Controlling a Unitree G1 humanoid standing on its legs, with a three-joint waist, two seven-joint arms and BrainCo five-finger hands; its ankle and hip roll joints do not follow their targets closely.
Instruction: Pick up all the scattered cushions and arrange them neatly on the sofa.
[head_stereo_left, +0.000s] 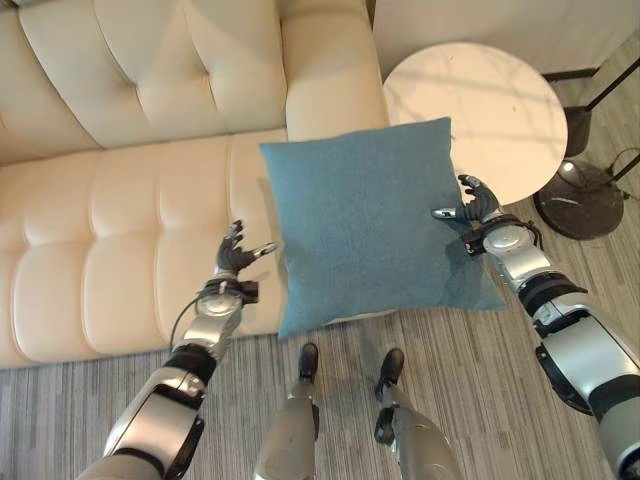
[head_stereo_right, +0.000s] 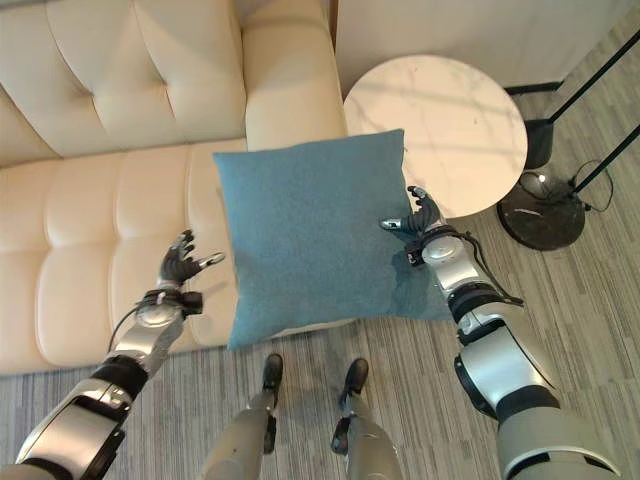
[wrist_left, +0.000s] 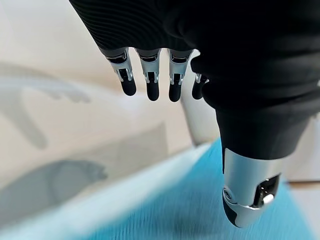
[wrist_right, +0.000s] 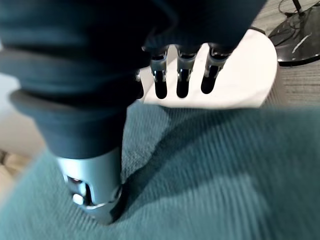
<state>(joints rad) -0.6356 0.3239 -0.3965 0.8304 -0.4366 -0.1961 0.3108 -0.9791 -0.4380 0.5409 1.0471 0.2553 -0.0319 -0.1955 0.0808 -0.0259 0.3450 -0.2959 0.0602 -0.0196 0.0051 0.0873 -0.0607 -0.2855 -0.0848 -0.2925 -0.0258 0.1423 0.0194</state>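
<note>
Beside the blue cushion, both hands hover spread.

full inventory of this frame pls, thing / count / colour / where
cushion: 1, blue, at the front edge of the sofa seat near its armrest end, lower part hanging past the edge over the floor
sofa: 1, cream, tufted, across the robot's left and ahead
side table: 1, round, white marbled top, beside the sofa armrest on the robot's right
lamp base: 1, dark, round, on the floor right of the side table, with thin black poles rising from it
floor: grey striped
left hand: 1, open, over the sofa seat just off the cushion's left edge
right hand: 1, at the cushion's right edge, thumb on the fabric
</note>
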